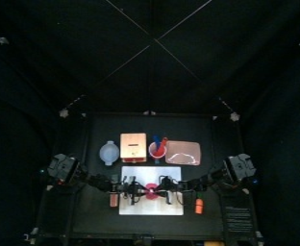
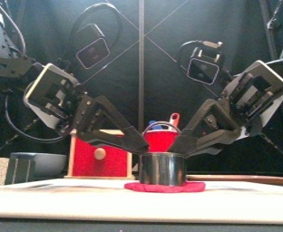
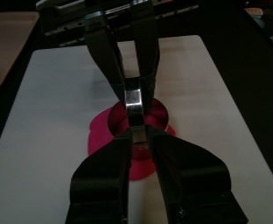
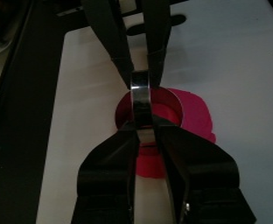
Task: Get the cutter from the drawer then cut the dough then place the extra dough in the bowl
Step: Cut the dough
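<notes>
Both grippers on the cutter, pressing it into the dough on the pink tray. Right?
Not the tray: the dough under the cutter lies on the white cutting board, per the top view. Left gripper and right gripper do hold the cutter.

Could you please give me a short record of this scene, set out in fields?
Cutter: round metal cutter, upright on the dough
Dough: red disc on the white board, none in the bowl yet
Left gripper: shut on the cutter's top
Right gripper: shut on the cutter from the opposite side
Bowl: blue-grey, behind the board, beside the wooden box
</notes>
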`<state>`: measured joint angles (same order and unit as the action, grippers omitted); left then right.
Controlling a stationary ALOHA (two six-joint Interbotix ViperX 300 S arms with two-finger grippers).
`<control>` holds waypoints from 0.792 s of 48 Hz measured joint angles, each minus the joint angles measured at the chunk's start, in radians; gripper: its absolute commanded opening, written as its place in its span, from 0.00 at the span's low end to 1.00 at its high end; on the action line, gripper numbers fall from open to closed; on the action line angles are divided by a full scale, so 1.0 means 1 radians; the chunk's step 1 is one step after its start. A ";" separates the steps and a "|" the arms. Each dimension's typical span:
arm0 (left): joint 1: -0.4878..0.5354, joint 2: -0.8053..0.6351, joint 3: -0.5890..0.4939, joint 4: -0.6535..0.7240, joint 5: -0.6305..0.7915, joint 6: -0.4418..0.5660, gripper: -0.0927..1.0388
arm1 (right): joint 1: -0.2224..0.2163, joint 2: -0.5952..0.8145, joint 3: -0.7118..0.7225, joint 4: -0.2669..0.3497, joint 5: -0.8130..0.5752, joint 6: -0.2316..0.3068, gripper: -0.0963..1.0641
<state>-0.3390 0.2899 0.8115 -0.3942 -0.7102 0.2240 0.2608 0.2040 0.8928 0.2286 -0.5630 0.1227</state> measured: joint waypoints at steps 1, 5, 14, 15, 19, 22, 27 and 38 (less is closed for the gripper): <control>0.000 0.000 0.000 -0.002 0.000 0.000 0.62 | -0.002 0.000 0.000 0.000 0.000 -0.002 0.58; 0.000 0.000 0.000 -0.006 0.002 0.000 0.62 | 0.000 0.003 -0.002 0.002 0.000 0.000 0.58; -0.005 0.000 0.000 -0.021 0.020 0.000 0.62 | 0.003 0.009 -0.005 0.011 0.000 0.000 0.58; -0.005 0.002 0.000 -0.021 0.023 0.000 0.62 | 0.003 0.009 -0.003 0.011 0.000 0.000 0.58; -0.006 0.012 -0.003 -0.025 0.025 -0.002 0.62 | 0.006 0.014 -0.005 0.012 0.000 0.000 0.58; -0.009 0.021 -0.006 -0.029 0.025 -0.002 0.62 | 0.008 0.020 -0.006 0.012 0.000 -0.002 0.58; -0.012 0.034 -0.008 -0.035 0.025 -0.002 0.62 | 0.009 0.028 -0.009 0.012 0.000 0.000 0.58; -0.020 0.037 -0.009 -0.060 0.032 -0.002 0.62 | 0.012 0.034 -0.014 0.021 0.000 -0.002 0.58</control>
<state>-0.3590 0.3267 0.8023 -0.4541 -0.6780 0.2224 0.2730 0.2378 0.8790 0.2500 -0.5630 0.1212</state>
